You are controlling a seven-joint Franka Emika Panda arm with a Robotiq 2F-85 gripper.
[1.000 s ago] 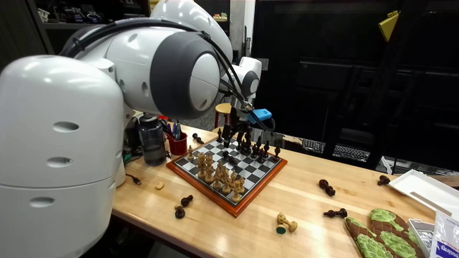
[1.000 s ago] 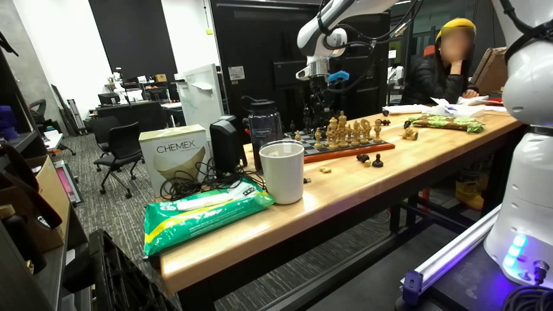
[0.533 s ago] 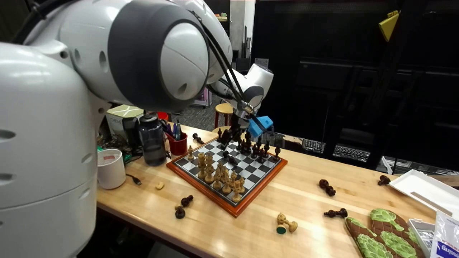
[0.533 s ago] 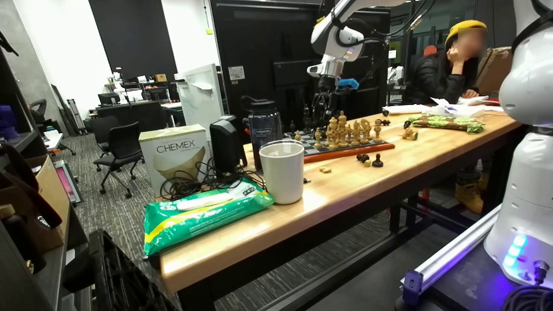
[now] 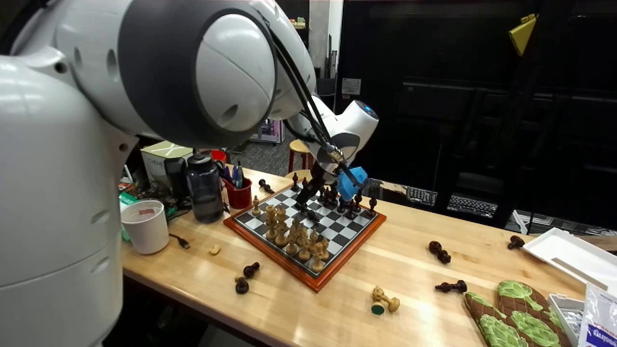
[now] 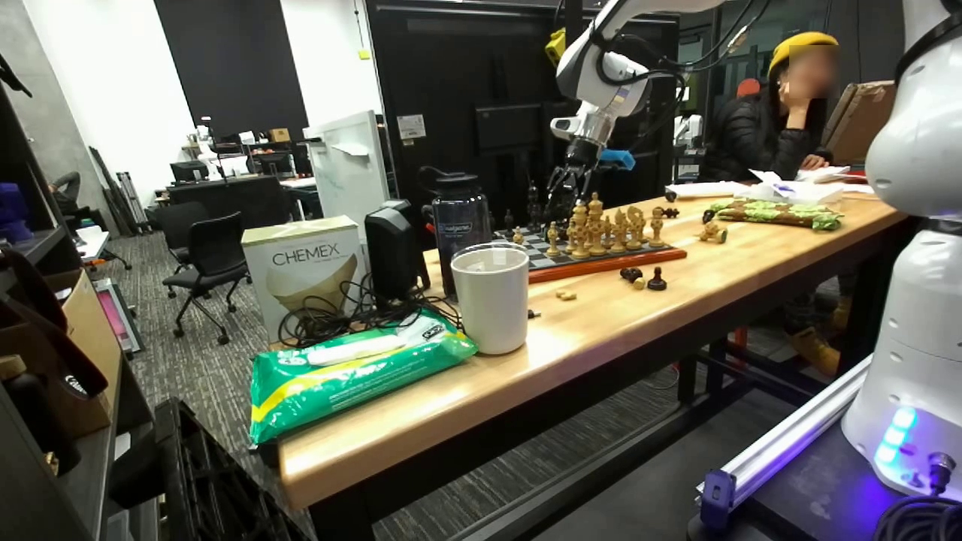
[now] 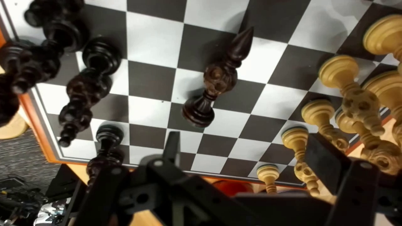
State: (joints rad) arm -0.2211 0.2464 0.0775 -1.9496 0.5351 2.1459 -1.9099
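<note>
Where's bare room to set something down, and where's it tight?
In an exterior view, bare table lies between the chessboard and the fallen dark pieces near the quilted cloth. On the board, bare squares surround a toppled dark piece, but the jaws hang close. Crowded: the standing light pieces, the standing dark pieces, and around the bottle, pen cup and white cup.

Glare on tabletop (image 6: 575, 336); soft shadows on chessboard (image 7: 152, 77); person's face (image 6: 812, 73) blurred.

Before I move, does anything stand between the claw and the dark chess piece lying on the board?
Nothing visible stands between the open claw and that dark piece; in the wrist view, a light piece appears close to one finger.
</note>
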